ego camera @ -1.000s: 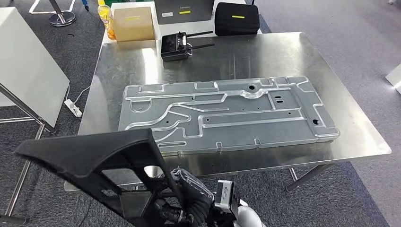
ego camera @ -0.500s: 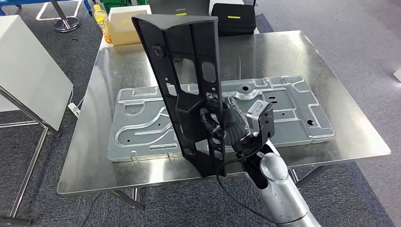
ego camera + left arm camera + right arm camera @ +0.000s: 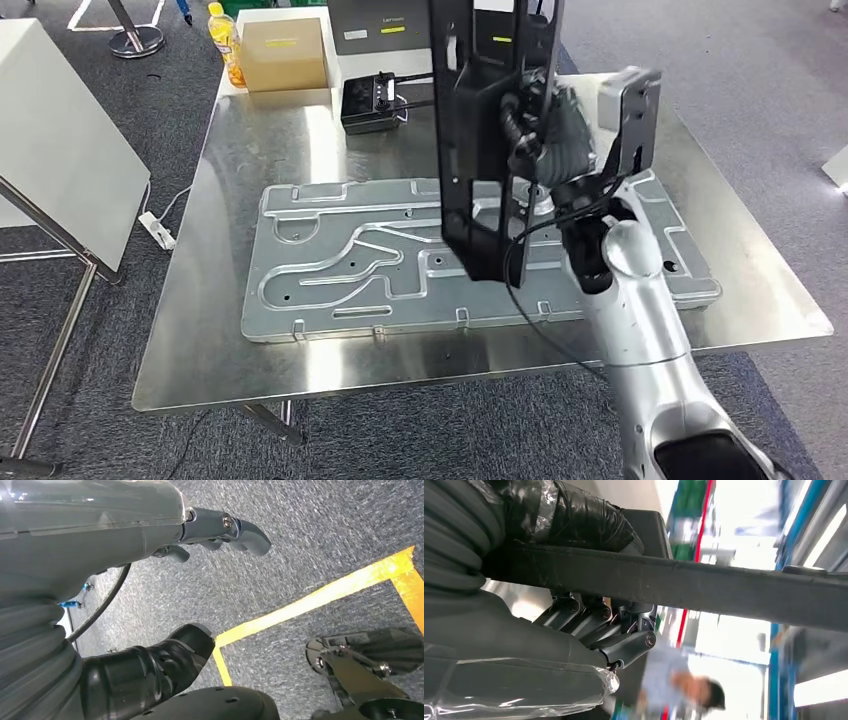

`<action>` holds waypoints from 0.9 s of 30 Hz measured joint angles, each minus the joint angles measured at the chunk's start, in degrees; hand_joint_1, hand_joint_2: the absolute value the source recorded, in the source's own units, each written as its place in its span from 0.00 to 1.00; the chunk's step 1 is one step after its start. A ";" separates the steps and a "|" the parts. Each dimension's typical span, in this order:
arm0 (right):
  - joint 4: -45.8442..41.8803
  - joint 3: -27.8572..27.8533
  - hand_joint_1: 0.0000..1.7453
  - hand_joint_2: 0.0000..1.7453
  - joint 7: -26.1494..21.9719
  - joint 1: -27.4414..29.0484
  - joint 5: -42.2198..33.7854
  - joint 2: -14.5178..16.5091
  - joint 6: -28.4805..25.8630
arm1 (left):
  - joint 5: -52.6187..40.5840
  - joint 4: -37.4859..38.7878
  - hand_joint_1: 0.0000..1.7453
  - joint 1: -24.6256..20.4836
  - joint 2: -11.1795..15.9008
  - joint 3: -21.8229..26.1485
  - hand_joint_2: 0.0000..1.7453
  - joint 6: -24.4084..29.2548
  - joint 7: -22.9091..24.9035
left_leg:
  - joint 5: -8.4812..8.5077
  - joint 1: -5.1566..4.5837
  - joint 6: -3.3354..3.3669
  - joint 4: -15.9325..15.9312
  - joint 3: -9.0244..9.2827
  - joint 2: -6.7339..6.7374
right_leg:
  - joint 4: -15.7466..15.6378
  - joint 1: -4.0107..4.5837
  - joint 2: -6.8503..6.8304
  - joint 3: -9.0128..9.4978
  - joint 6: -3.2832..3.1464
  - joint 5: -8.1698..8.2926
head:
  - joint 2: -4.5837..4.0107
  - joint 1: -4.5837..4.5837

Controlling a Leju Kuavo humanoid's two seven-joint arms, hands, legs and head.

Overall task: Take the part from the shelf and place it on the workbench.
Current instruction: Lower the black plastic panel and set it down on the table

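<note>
Above the steel workbench (image 3: 250,130), the right hand (image 3: 545,130) grips a long black frame part (image 3: 480,130) held upright, long axis vertical over the grey metal panel (image 3: 340,260), while the left hand (image 3: 150,665) hangs empty, fingers apart.

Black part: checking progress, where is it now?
In the head view, the right hand holds the black part upright above the metal plate on the workbench.
</note>
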 joint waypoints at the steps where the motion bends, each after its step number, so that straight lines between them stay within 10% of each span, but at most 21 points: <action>1: 0.79 -0.40 0.95 1.00 0.51 -1.31 2.98 -0.19 -1.27 | -0.07 0.00 0.00 -0.01 -0.01 -0.09 1.00 -0.04 0.02 | -0.12 0.05 -0.11 0.14 0.05 -0.04 | -1.78 -0.21 -0.03 0.57 0.11 1.75 | 0.00 0.01; 5: 2.87 0.15 0.95 1.00 1.47 -4.50 18.88 -0.54 -7.56 | -0.62 0.00 0.00 -0.21 -0.03 -0.45 1.00 -0.39 0.19 | -0.72 0.01 -1.13 0.86 -0.15 -0.15 | -14.65 -0.32 0.01 6.05 0.02 7.54 | 0.00 -0.03; 10: 4.57 1.93 0.95 1.00 2.10 -5.05 25.63 -0.60 -10.75 | -0.98 0.00 0.00 -0.41 -0.06 -0.89 1.00 -0.61 0.44 | -2.15 0.05 -2.47 2.66 -1.17 -0.15 | -15.94 -0.23 0.06 6.50 -1.66 7.43 | 0.00 -0.07; 15: 5.80 4.46 0.95 1.00 3.73 -5.61 36.72 -0.57 -14.71 | -1.36 0.00 0.00 -0.49 -0.08 -1.45 1.00 -0.71 0.74 | -7.28 0.07 -2.67 17.21 -8.63 -0.10 | -16.01 0.29 0.05 7.03 -2.66 7.08 | 0.00 -0.07; 20: 7.76 8.55 0.95 1.00 8.61 -6.10 61.67 -0.40 -22.79 | -2.08 0.00 0.00 -0.68 -0.09 -1.82 1.00 -0.74 1.24 | 0.63 -0.48 -1.17 2.59 -2.54 -0.09 | -15.90 0.86 0.25 7.74 -2.50 6.45 | 0.00 -0.06; 24: 11.40 12.81 0.95 1.00 12.65 -5.14 80.51 0.63 -28.70 | -2.29 0.00 0.00 -0.96 -0.23 -2.31 1.00 -0.93 1.70 | 0.75 -0.47 -0.65 0.28 -1.29 -0.09 | -16.12 1.01 0.31 7.86 -1.48 6.28 | 0.00 -0.04; 27: 14.49 15.79 0.95 1.00 14.13 -4.13 87.51 1.22 -30.99 | -2.34 0.00 0.00 -1.32 -0.55 -2.80 1.00 -1.09 1.83 | 1.17 -0.07 0.03 -0.81 -0.54 0.06 | -10.01 0.78 0.22 4.97 -0.70 2.83 | 0.00 0.03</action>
